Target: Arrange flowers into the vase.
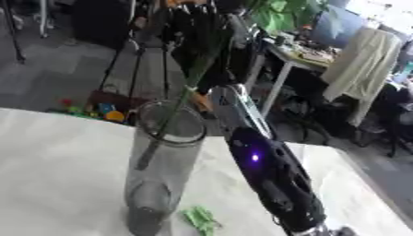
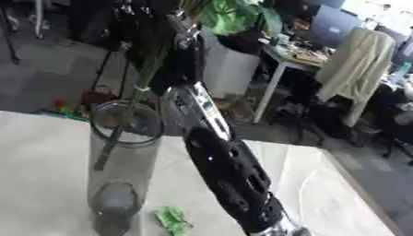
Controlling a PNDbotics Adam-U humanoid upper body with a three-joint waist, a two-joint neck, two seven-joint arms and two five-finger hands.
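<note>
Stem (image 1: 174, 117) gripped by right hand (image 2: 179, 64) – tip just inside vase (image 1: 161, 184) below; vase may be tipped if dragged sideways.

Clear grey-tinted vase (image 1: 161, 179), green stem (image 1: 187, 94), perhaps green scrap (image 1: 200, 220).

Beyond the pale table (image 1: 56, 152) the floor (image 1: 56, 69) is dark grey, carpet by the look of it. Thin black stand legs (image 1: 133, 69) rise from it near the middle of the room. A white-legged desk (image 2: 278, 69) stands to the right, its top crowded with small clutter, a dark monitor (image 2: 331, 25) behind it. A beige coat (image 2: 351, 64) hangs just beside the desk, over what may be a chair back. Large green leaves (image 2: 234, 14) spread at the far end, above a white bin or box (image 2: 230, 69). Bright daylight comes in at the upper right corner. A few small coloured objects (image 1: 93, 109) lie on the floor just past the table's far edge.
</note>
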